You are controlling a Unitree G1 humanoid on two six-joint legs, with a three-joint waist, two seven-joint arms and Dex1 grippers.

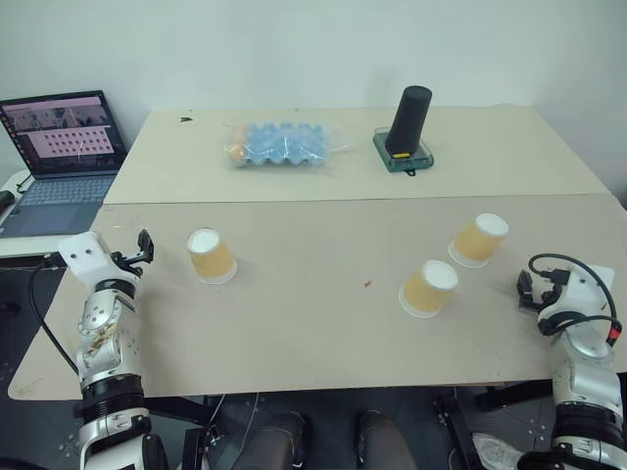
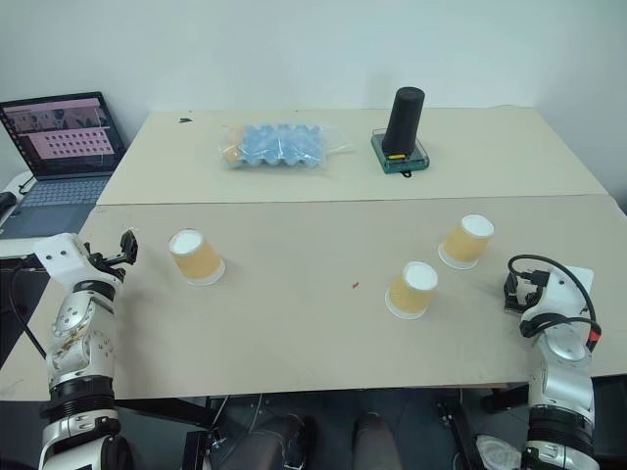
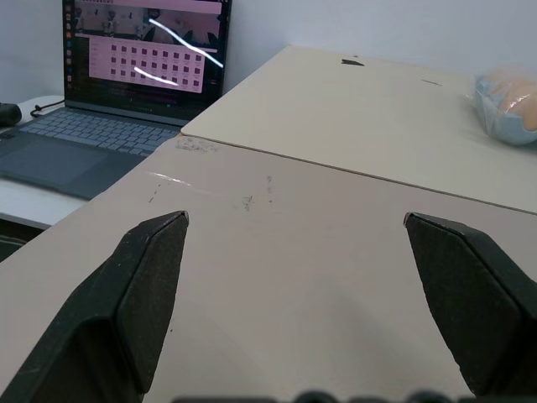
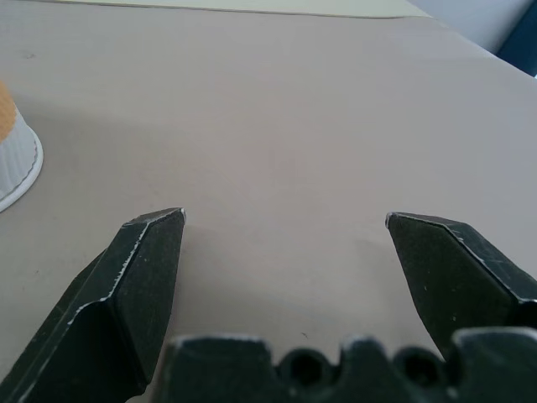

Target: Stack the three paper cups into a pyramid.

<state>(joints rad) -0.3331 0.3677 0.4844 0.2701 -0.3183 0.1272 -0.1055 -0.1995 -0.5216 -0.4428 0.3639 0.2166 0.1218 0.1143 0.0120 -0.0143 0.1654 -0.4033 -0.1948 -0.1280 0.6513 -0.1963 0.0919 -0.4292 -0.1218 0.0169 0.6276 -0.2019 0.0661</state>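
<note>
Nothing stacked yet: 3 paper cups (image 1: 212, 257) (image 1: 429, 288) (image 1: 478, 240) apart on table (image 1: 313, 333), 9 and 3 o'clock. Left gripper (image 1: 140, 248), right gripper (image 1: 527, 290) wide open, empty.

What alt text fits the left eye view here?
Three paper cups stand upside down and apart on the table, none stacked; the left tool and right tool hover open at its edges.

Laptop (image 1: 61, 157) cut off at the frame's left edge, screen contents too small to read.
</note>
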